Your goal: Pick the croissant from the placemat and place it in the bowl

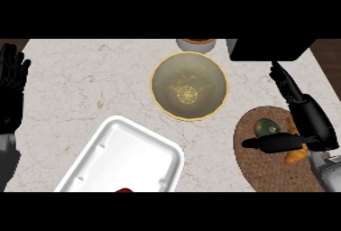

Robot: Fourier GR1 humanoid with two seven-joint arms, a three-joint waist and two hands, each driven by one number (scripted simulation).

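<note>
The orange croissant [296, 155] lies on the round brown placemat [256, 160] at the right, largely covered by my right hand [311, 121]. That hand hovers over it with straight fingers pointing away from me and the thumb stretched left across the pastry; it is open. A wide tan bowl [190, 85] with a yellow rim and a patterned bottom stands up and left of the placemat, with nothing inside. My left hand [11, 90] rests open at the left edge, fingers up.
A dark green fruit [268, 127] sits on the placemat just left of the croissant. A white rectangular tray [126, 158] lies at lower centre with a red item [124, 190] at its near end. A small jar [196, 43] and a black box [269, 49] stand at the back.
</note>
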